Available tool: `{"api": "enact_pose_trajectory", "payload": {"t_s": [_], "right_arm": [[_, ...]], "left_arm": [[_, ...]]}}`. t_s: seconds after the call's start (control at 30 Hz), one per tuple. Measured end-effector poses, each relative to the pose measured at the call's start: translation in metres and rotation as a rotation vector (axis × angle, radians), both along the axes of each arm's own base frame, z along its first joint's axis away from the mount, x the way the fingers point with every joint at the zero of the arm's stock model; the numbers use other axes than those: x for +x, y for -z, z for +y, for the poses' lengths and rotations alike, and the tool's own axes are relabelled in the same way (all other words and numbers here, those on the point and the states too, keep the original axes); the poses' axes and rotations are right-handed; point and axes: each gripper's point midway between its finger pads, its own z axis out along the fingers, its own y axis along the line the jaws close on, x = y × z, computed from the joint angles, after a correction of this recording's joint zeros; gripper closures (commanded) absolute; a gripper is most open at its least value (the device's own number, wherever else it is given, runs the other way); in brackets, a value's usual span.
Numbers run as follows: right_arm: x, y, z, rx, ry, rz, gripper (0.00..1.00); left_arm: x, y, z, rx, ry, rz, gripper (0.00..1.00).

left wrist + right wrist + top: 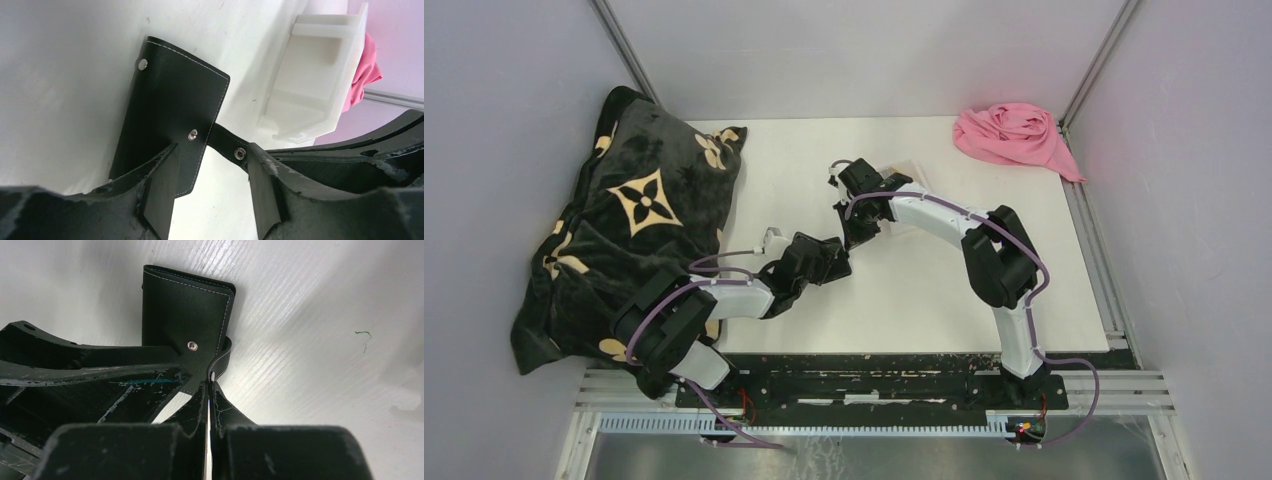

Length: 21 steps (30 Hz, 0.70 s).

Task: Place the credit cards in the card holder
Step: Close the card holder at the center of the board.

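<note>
The card holder (170, 110), a black folded wallet with white stitching and metal studs, lies on the white table. Its closing strap (223, 357) sticks out from one edge. My right gripper (210, 384) is shut on the end of that strap. My left gripper (212, 150) is open, its fingers (160, 195) astride the wallet's near corner and the strap, with a wide gap between them. In the top view both grippers meet at mid-table, the left gripper (836, 262) just below the right gripper (860, 232), hiding the wallet. A tan credit card shows in the white tray, partly hidden by my right gripper.
A white plastic tray (320, 75) stands just beyond the wallet. A pink cloth (1014, 135) lies at the back right corner. A large black pillow with tan flower marks (624, 230) fills the left side. Grey walls enclose the table.
</note>
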Motion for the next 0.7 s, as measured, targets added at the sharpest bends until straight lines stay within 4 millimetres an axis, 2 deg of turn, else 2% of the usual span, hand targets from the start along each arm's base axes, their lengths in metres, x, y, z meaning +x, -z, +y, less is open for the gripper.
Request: {"api": "enact_pose_trajectory", "payload": {"t_s": [0.1,0.17,0.27,0.37,0.53,0.7], "right_arm": [[-0.004,0.002,0.001,-0.010,-0.010,0.006,0.99],[-0.004,0.005,0.001,-0.017,-0.010,0.008,0.99],[-0.006,0.009,0.001,-0.032,-0.013,0.009,0.99],[-0.007,0.012,0.003,-0.039,-0.018,0.009,0.99],[-0.011,0.014,0.007,-0.045,-0.028,0.010,0.99],[-0.011,0.012,0.013,-0.044,-0.039,0.006,0.99]], "left_arm": [[-0.002,0.003,0.003,-0.004,-0.010,0.008,0.64],[-0.006,0.008,0.006,0.003,-0.012,0.019,0.71],[-0.009,0.012,0.008,0.010,-0.012,0.028,0.78],[-0.009,0.012,0.008,0.011,-0.012,0.029,0.81],[-0.011,0.013,0.010,0.014,-0.012,0.033,0.97],[-0.013,0.015,0.012,0.019,-0.012,0.039,0.97]]}}
